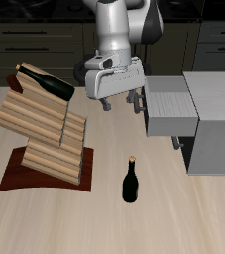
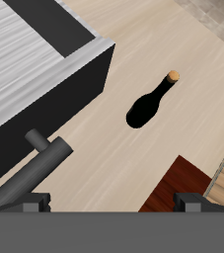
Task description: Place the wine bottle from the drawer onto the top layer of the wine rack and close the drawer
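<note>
A near-black wine bottle (image 1: pixel 47 83) lies across the top layer (image 1: pixel 30 97) of the wine rack (image 1: pixel 47 134), with nothing holding it. A look-alike bottle (image 1: pixel 131 181) (image 2: pixel 148 107) stands upright on the table, nearer the front edge. The grey drawer (image 1: pixel 171 103) (image 2: pixel 30 59) is pulled out of its cabinet (image 1: pixel 215 119), and its inside looks bare. My gripper (image 1: pixel 120 102) (image 2: pixel 112 204) hangs open and holds nothing, just in front of the drawer's front, between drawer and rack. The dark bar handle (image 2: pixel 39 163) lies close beside one finger.
The rack's reddish-brown base board (image 1: pixel 20 174) (image 2: pixel 183 183) reaches toward the table's front. Dark kitchen cabinets line the back wall. Bare wooden tabletop (image 1: pixel 173 213) lies around the standing bottle.
</note>
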Controlling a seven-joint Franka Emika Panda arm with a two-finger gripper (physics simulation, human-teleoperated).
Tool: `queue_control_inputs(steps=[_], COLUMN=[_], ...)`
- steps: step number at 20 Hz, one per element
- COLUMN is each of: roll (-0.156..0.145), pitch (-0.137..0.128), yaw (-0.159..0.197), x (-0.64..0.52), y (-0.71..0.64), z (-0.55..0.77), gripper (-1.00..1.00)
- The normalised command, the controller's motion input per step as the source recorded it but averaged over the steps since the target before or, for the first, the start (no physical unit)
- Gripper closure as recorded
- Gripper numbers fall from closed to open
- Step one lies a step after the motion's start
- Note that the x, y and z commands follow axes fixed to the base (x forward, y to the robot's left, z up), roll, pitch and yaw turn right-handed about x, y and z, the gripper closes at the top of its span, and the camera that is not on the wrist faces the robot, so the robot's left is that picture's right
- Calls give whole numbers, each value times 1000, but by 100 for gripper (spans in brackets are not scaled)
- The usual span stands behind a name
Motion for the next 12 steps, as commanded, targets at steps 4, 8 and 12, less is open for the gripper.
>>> queue_control_inputs(steps=[4, 8, 12], roll=[69, 56, 76], pitch=[-5, 0, -1], yaw=[-20, -22, -26], x=[14, 14, 41], y=[360, 237, 392], z=[-65, -83, -211], gripper=[-100, -100, -100])
